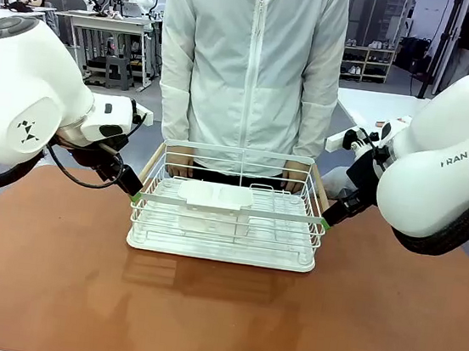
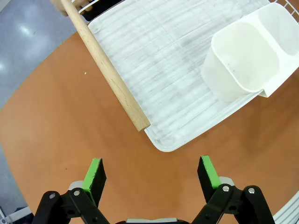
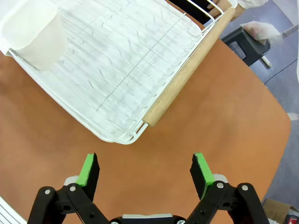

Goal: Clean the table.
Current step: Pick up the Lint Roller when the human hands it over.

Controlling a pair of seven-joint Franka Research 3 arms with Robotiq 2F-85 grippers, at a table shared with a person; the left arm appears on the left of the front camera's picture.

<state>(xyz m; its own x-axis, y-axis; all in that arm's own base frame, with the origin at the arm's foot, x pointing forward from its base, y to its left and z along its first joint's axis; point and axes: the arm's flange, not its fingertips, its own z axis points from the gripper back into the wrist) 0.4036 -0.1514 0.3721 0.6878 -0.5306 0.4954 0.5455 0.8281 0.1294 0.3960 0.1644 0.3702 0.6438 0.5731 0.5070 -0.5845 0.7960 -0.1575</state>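
The left gripper (image 2: 149, 170) has its green-padded fingers (image 2: 96, 172) spread wide and empty. Just ahead of them lies the near end of a round pale wooden handle (image 2: 110, 74) on one side of the white wire dish rack (image 1: 279, 232). The right gripper (image 3: 147, 168) is likewise spread and empty just short of the matching wooden handle (image 3: 187, 70). They seem to have let go of the rack on the smooth reddish-brown table (image 1: 218, 310) beneath them. Beyond, a person's hands (image 1: 180, 165) rest on the far rim.

White rack (image 1: 148, 216) on a plain terracotta table (image 1: 216, 327).
Its ribbed tray (image 2: 154, 70) is white, the handles (image 2: 110, 74) pale wood, the pads (image 2: 95, 175) bright green, the person's jacket (image 1: 251, 58) white.
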